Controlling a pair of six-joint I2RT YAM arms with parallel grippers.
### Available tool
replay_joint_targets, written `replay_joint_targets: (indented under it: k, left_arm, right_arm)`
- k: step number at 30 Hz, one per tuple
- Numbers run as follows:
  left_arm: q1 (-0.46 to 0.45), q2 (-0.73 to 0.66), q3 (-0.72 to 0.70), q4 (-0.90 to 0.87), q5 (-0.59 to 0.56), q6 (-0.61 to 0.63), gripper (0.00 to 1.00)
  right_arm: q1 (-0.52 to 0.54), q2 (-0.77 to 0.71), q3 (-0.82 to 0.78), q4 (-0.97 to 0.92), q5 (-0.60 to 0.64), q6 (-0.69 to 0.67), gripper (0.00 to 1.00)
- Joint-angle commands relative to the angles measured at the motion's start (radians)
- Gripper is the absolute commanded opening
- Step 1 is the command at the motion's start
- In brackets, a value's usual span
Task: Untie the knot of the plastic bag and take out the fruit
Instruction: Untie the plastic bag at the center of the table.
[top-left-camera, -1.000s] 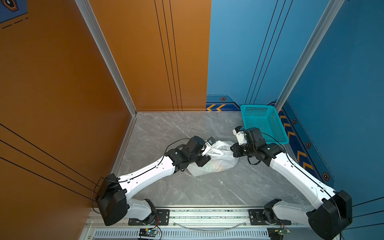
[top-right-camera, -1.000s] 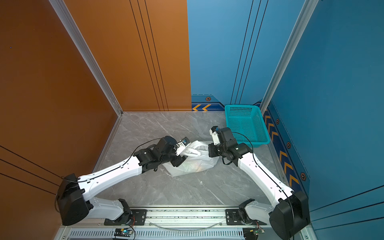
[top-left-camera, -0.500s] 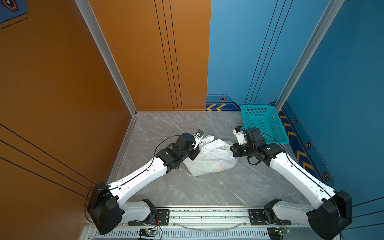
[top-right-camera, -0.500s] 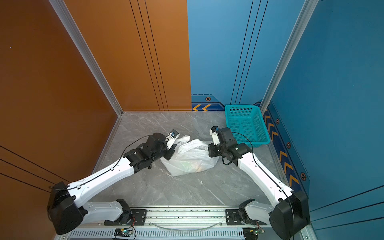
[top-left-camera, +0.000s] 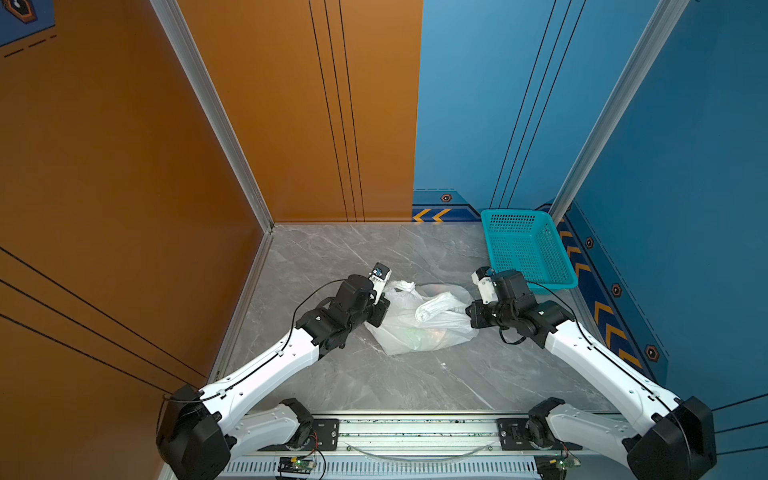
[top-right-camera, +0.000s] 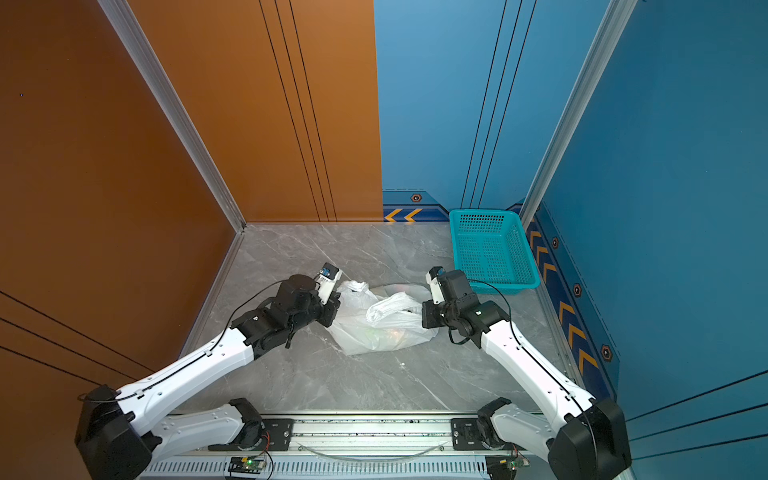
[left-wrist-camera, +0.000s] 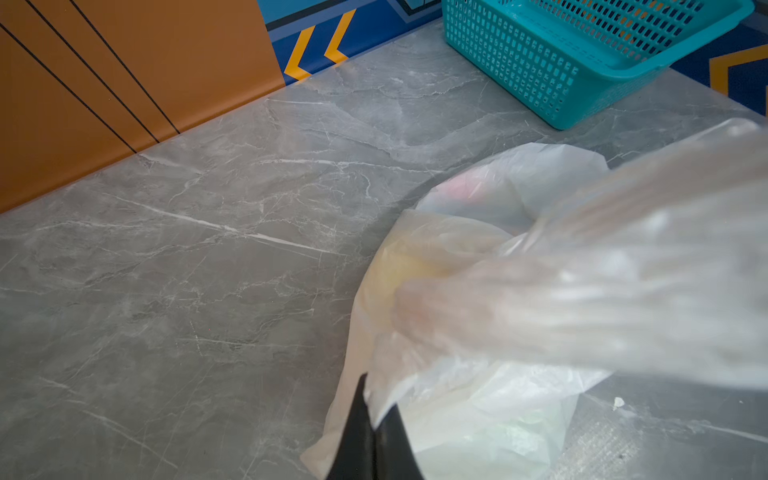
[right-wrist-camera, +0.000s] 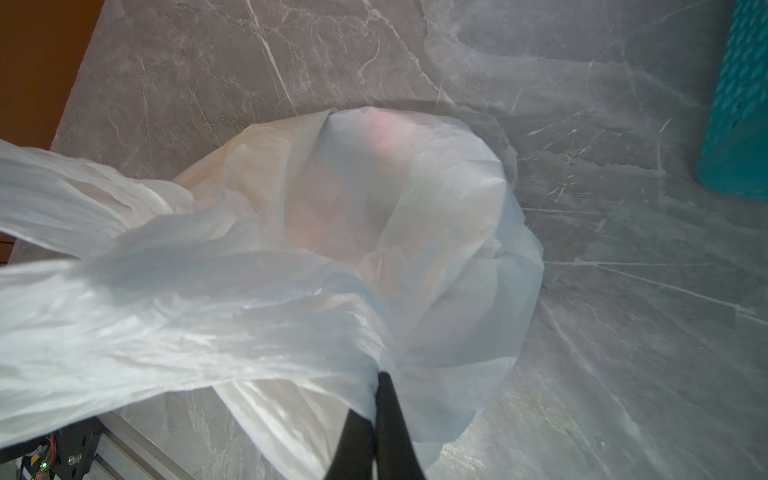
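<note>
The white translucent plastic bag lies on the grey marble floor between my two arms. My left gripper is shut on a fold at the bag's left edge. At the bag's right edge, my right gripper is shut on another fold. A twisted white strand of the bag lies across its top between them. I cannot make out the knot in any view. The fruit shows only as green, orange and yellow blurs through the plastic.
A teal perforated basket stands at the back right, close behind the right wrist. Orange walls close the left side and blue walls the right. The arms' base rail runs along the front.
My left gripper moved from over the bag's middle to its left edge and shut on the plastic there. The bag is drawn out leftward. The right arm has moved slightly down and toward the front.
</note>
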Motion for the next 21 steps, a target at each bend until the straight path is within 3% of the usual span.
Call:
replay_joint_targets:
  k: [1, 5, 14, 21]
  left_arm:
    - [-0.025, -0.044, -0.009, 0.030, 0.058, -0.016, 0.00]
    - [-0.038, -0.060, -0.011, -0.010, 0.037, -0.001, 0.00]
    - [0.003, -0.122, -0.084, -0.011, 0.002, -0.018, 0.00]
    - [0.010, -0.099, -0.070, 0.009, 0.043, -0.020, 0.00]
  right_arm:
    - [0.001, -0.022, -0.010, -0.008, 0.030, 0.022, 0.00]
    - [-0.024, -0.026, -0.001, -0.009, 0.034, 0.024, 0.00]
    - [-0.184, -0.021, -0.029, -0.016, -0.032, 0.094, 0.00]
    - [-0.178, -0.009, -0.027, -0.016, -0.060, 0.102, 0.00]
